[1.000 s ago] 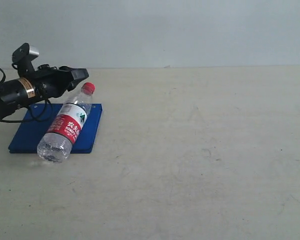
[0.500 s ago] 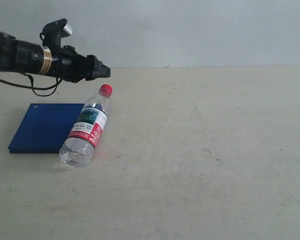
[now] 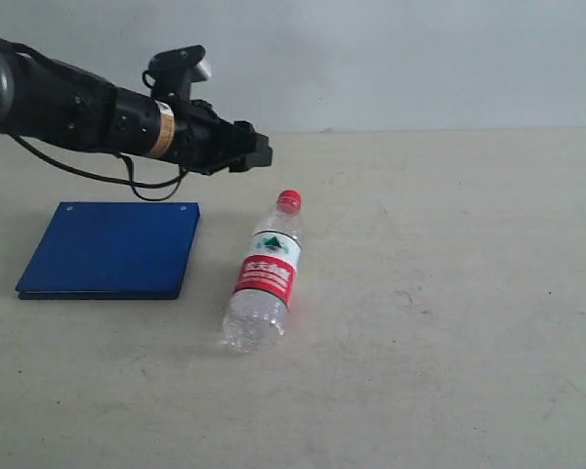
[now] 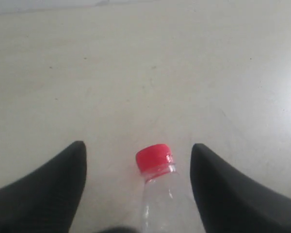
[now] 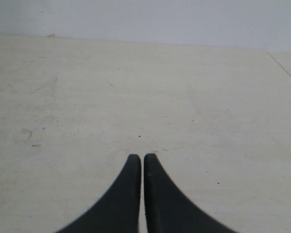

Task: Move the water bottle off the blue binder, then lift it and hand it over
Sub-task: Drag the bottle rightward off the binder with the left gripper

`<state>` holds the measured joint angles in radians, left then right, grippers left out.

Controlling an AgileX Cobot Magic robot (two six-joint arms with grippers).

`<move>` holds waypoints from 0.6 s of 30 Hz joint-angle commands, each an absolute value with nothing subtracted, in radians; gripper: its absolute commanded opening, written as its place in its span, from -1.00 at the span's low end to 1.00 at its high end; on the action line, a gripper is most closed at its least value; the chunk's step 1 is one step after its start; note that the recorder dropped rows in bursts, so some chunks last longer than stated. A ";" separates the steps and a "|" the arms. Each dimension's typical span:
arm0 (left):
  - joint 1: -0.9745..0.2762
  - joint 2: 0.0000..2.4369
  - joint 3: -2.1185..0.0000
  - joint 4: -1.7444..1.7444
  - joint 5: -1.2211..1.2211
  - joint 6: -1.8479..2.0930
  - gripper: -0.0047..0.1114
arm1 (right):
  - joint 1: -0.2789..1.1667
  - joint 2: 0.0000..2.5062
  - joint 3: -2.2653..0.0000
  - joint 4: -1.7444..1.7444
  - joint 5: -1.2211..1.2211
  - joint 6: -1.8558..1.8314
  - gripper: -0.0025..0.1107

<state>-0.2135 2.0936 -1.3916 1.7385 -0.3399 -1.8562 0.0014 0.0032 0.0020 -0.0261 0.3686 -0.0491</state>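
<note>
The water bottle (image 3: 265,275) lies on its side on the table, right of the blue binder (image 3: 107,249) and clear of it, red cap pointing away. My left gripper (image 3: 257,152) hovers above and behind the cap, jaws open. In the left wrist view the red cap and clear neck of the water bottle (image 4: 155,167) show between the two dark fingers (image 4: 53,189), untouched by either. My right gripper (image 5: 139,159) is shut over bare table, with nothing in it; it does not show in the exterior view.
The beige table (image 3: 430,293) stretches to the right of the bottle and toward the front. A pale wall (image 3: 371,59) runs behind its far edge. A black cable (image 3: 146,181) hangs under the left arm, above the binder.
The bottle has rolled rightward off the binder onto the table. My left arm has swept to the right, and its jaws have widened. The right gripper has stayed shut.
</note>
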 commanded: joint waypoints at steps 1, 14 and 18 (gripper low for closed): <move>-0.304 2.125 -1.385 1.744 -0.294 -1.871 0.10 | -0.001 0.000 0.000 -0.031 0.357 -0.051 -0.96; -0.385 2.176 -1.385 1.744 -0.363 -1.901 0.10 | -0.001 0.000 0.000 -0.031 0.357 -0.046 -0.96; -0.381 2.167 -1.385 1.744 -0.285 -1.890 0.00 | -0.001 0.000 0.000 -0.031 0.357 -0.046 -0.96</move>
<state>-0.3804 2.1774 -1.3869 1.7418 -0.3389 -1.8905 0.0014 0.0032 0.0020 -0.0261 0.3686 -0.0491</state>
